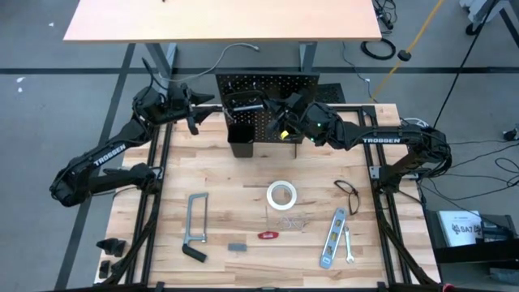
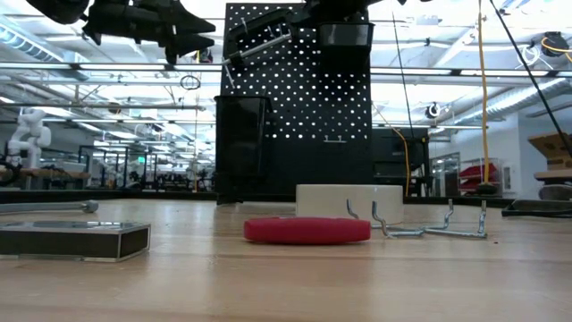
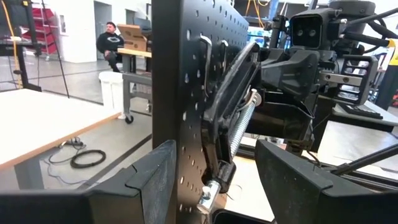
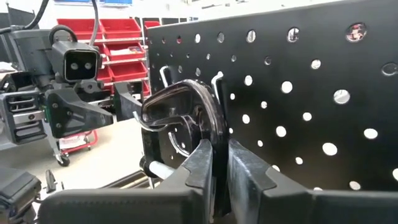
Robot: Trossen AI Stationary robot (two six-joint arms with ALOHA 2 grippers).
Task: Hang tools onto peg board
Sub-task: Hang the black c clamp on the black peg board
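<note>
A black peg board [image 1: 263,101] stands upright at the 12 o'clock edge of the pale wooden bench [image 1: 235,211], with the right gripper [image 4: 219,163] pressed against its face, fingers nearly together on the dark C-clamp [image 4: 186,102] hooked over a peg. The left gripper [image 3: 214,180] sits at the board's 9 o'clock edge, its fingers [image 3: 155,177] spread either side of the panel's edge and holding nothing. Across the bench lie the remaining tools: a grey hacksaw [image 1: 195,227] at 8 o'clock, a white tape roll [image 1: 281,195] near centre, a red-handled tool [image 1: 268,235] just below it, black pliers [image 1: 347,195] at 3 o'clock, and a silver level [image 1: 332,238] beside a small wrench [image 1: 349,246] at 5 o'clock. Beyond the bench, the room is an open workshop with grey flooring, a second tan tabletop [image 1: 223,20], red storage bins [image 4: 121,37] and a seated person [image 3: 113,43] in the distance.
</note>
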